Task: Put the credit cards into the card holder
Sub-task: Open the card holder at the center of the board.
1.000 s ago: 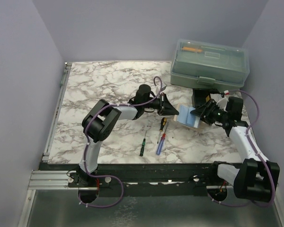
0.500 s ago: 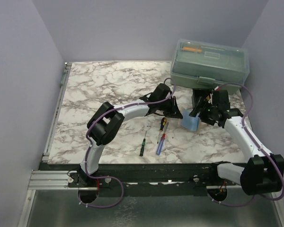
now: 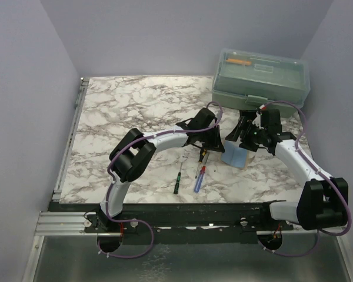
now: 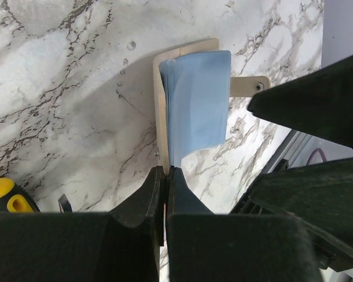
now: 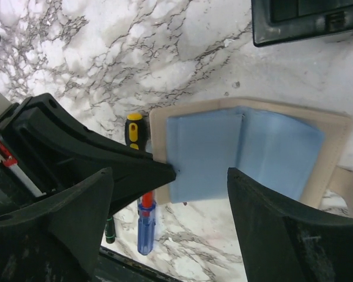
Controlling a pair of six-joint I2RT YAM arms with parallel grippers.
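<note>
Three screwdrivers point(image 3: 199, 178), one green toolbox point(image 3: 262, 79) and one tan card holder point(image 5: 335, 126) are counted; the blue sleeves in it cannot be told apart.

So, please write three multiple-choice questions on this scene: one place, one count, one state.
1. Where is the card holder?
A) held open above the table, before the green toolbox
B) inside that toolbox
C) far left corner

2. How many screwdrivers?
A) one
B) three
C) five

3. The right gripper is
A) shut on a screwdriver
B) shut on the toolbox
C) open above the card holder

Key: 1A, it is held unfolded there; 2B, green, blue and yellow-black handles; 3C, its jaws stand wide apart.
</note>
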